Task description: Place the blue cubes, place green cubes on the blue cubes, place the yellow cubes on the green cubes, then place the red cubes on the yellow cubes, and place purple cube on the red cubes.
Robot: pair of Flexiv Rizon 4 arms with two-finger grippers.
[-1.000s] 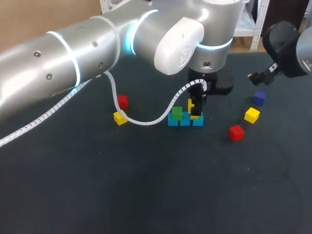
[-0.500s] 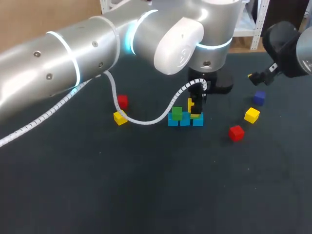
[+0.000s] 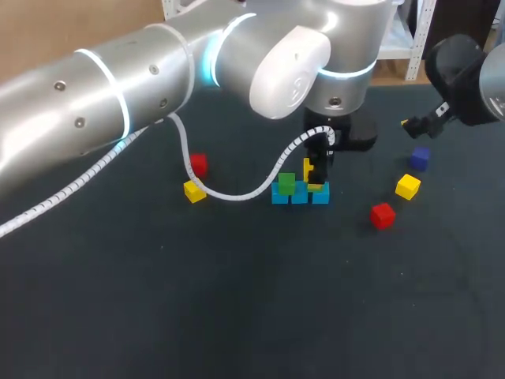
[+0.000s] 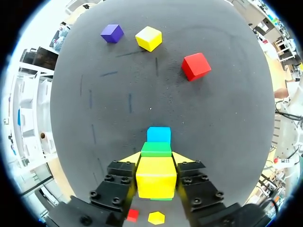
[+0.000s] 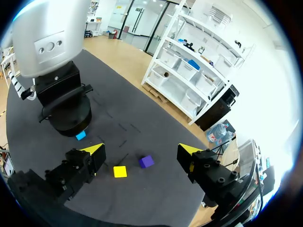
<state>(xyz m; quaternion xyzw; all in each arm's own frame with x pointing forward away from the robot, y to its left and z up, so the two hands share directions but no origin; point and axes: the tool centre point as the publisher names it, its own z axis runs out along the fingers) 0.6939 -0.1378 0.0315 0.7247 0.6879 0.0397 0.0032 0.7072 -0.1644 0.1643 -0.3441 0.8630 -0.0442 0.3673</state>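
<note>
1. The left pincer (image 4: 156,163) is set narrow, both fingers clamped on a small matte yellow cube (image 4: 156,178).
2. Right under that is a small green cube (image 4: 156,149). Green peeks out at 12 o'clock (straight ahead of the fingers), plus a thin sliver at 6. I can't tell if the yellow one is resting on it or hanging just above.
3. Further out at 12 sits a light blue cube (image 4: 158,134), which is the bottom layer. From the head view the blue row (image 3: 300,196) is three side by side, with a second green cube (image 3: 286,184) towards its 9 o'clock end.
4. What changed? Basically nothing. Compared with a second ago and half a second ago, the left arm hasn't budged, and neither has the stack or any loose cube. My read is that the lowering is done and it's paused at the let-go point.
5. Loose stuff, taking the stack as the dial centre in the head view:
   - purple cube (image 3: 419,158) between 2 and 3
   - loose yellow cube (image 3: 408,186) at 3
   - red cube (image 3: 383,215) at 4
   - far yellow cube (image 3: 194,191) at 9
   - far red cube (image 3: 197,164) just past 9
6. The right pincer (image 5: 142,151) is spread wide and empty, parked at 2 o'clock over the dark bench (image 3: 237,316).
7. So blue and green look sorted and the yellow layer is just starting. The reds and the purple are still untouched. Opening up carelessly could knock the stack.
</note>
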